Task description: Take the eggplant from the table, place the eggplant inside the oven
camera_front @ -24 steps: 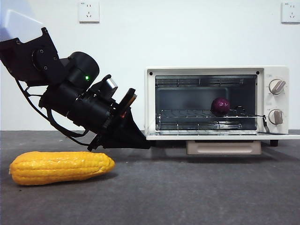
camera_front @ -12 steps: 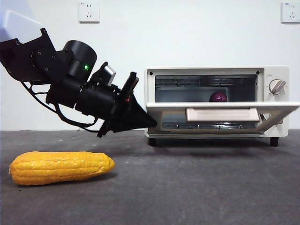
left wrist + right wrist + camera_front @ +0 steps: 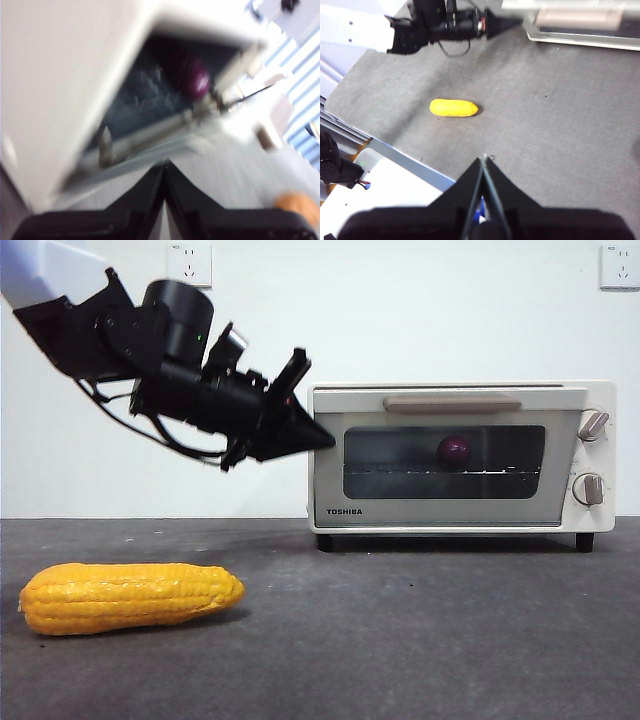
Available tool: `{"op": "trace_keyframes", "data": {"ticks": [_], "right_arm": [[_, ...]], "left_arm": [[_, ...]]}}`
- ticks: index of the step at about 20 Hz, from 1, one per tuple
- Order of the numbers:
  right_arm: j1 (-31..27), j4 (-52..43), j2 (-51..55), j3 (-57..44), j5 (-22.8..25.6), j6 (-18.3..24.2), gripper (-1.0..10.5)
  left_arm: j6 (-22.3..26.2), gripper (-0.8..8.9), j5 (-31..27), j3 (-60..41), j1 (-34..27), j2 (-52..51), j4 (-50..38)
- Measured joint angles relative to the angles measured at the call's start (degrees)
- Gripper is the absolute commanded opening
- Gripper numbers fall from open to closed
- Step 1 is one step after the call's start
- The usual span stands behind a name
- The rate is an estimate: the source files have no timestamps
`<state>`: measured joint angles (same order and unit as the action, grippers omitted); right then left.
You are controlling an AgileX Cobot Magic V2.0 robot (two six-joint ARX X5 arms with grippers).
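The eggplant [image 3: 453, 450] lies on the rack inside the oven [image 3: 430, 512], showing as a round dark purple end behind the door glass. The oven door stands nearly shut with its taupe handle [image 3: 452, 401] at the top. My left gripper [image 3: 325, 438] hovers shut and holding nothing at the oven's upper left corner, its tip by the door edge. The blurred left wrist view shows the shut left gripper [image 3: 165, 165] close to the oven, with the purple eggplant [image 3: 195, 80] inside. My right gripper [image 3: 484, 160] is shut, high above the table [image 3: 560, 115].
A yellow corn cob [image 3: 130, 596] lies on the table at the front left, also seen as the corn cob [image 3: 454, 107] from above. Two knobs [image 3: 590, 455] sit on the oven's right side. A wall with sockets stands behind.
The oven door swung up from lying flat open to nearly shut. My left gripper rose with it, from beside the door's low edge to the oven's upper left corner.
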<state>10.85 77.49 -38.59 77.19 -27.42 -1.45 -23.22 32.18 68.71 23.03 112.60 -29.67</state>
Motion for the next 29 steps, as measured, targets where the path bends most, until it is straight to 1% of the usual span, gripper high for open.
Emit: {"op": "trace_keyframes", "data": {"ticks": [2, 5, 7, 10, 14, 17, 19, 23, 26, 29], "right_arm": [[0.0, 0.0, 0.02, 0.0, -0.02, 0.0, -0.1], [0.0, 0.0, 0.02, 0.0, 0.22, 0.52, -0.1], [0.0, 0.0, 0.02, 0.0, 1.11, 0.9, -0.1], [0.0, 0.0, 0.02, 0.0, 1.81, 1.05, -0.1], [0.0, 0.0, 0.04, 0.0, 1.92, 1.09, -0.1], [0.0, 0.0, 0.04, 0.0, 1.97, 1.11, -0.1], [0.0, 0.0, 0.04, 0.0, 2.51, 1.27, -0.1], [0.0, 0.0, 0.04, 0.0, 4.85, 1.31, -0.1], [0.0, 0.0, 0.04, 0.0, 4.94, 1.29, -0.1], [0.0, 0.0, 0.04, 0.0, 4.94, 1.29, -0.1]], "left_arm": [[0.07, -0.08, -1.9, 1.81, -0.02, 0.0, -0.28], [0.46, -0.08, -2.49, 3.1, -0.17, 0.0, 0.7], [0.72, -0.08, -1.99, 3.69, -0.22, 0.0, 1.44], [0.81, -0.07, 0.87, 3.74, -0.22, 0.0, 2.67], [1.36, -0.07, 1.03, 3.74, -0.2, -1.68, 7.56], [2.25, -0.07, 1.03, 3.74, -0.13, -6.84, 11.15], [3.87, -0.07, 0.98, 3.74, 0.02, -11.28, 15.1], [7.98, -0.07, -1.16, 3.74, 0.7, -20.87, 25.7], [10.1, -0.07, -2.32, 3.74, 0.83, -29.2, 33.03], [11.21, -0.07, -3.56, 3.74, 0.83, -36.63, 40.46]]}}
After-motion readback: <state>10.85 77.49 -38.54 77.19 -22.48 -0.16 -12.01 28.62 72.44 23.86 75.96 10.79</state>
